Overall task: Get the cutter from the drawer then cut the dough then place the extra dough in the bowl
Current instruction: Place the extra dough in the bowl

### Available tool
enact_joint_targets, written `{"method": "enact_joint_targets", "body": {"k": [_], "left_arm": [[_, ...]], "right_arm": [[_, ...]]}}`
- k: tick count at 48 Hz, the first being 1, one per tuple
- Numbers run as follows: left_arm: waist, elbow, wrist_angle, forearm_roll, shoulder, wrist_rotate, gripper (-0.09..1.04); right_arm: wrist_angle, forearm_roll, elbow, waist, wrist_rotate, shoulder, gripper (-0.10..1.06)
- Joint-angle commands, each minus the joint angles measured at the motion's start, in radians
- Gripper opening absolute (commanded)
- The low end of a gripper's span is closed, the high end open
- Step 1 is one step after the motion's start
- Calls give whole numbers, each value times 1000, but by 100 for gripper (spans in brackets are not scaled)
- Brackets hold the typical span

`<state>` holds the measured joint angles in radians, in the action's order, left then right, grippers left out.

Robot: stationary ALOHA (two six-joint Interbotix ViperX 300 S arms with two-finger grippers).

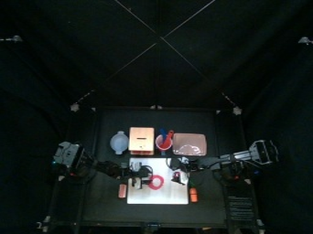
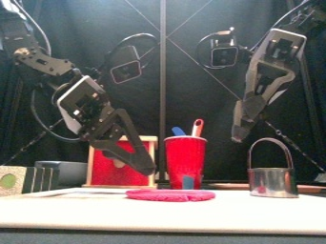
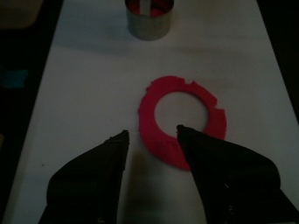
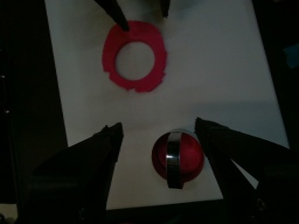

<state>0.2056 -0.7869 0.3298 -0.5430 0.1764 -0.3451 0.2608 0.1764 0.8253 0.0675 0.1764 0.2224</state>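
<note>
A red dough ring [image 3: 179,109] with its middle cut out lies flat on the white cutting board [image 3: 82,79]. My left gripper [image 3: 152,133] hangs open just above the ring's near edge, holding nothing. The round metal cutter [image 4: 181,157] stands on the board to the ring's right, with red dough inside it and its wire handle [image 2: 272,145] upright. My right gripper [image 4: 158,125] is open above the cutter, its jaws apart on either side and not touching it. From the front, the dough [image 2: 170,194] lies low between the left gripper [image 2: 137,160] and the cutter [image 2: 273,181].
Behind the board stand the wooden box with its red drawer front [image 2: 114,164], a red cup [image 2: 186,162] with a blue and a red toy knife, the blue-grey bowl [image 1: 119,141] at the back left and the pink tray [image 1: 191,143] at the back right.
</note>
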Motion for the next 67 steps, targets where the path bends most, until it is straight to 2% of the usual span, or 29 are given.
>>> {"method": "enact_joint_targets", "body": {"k": [1, 11, 22, 32, 44, 67], "left_arm": [[-31, 51, -120, 17, -43, -8, 87], [-60, 130, -278, 15, -48, -11, 87], [-71, 175, -327, -26, -34, -8, 87], [-103, 204, -410, -6, -12, -8, 87], [-161, 268, -603, 3, -12, -3, 86], [-156, 324, -634, 29, 86, -2, 86]], "right_arm": [[-9, 3, -18, -5, 0, 25, 97], [-18, 17, -9, -5, 0, 25, 97], [-20, 29, 6, -3, 2, 23, 97], [-18, 31, 15, -5, 0, 26, 97], [-14, 34, 21, -6, 2, 26, 97], [-15, 44, 40, -5, 2, 26, 97]]}}
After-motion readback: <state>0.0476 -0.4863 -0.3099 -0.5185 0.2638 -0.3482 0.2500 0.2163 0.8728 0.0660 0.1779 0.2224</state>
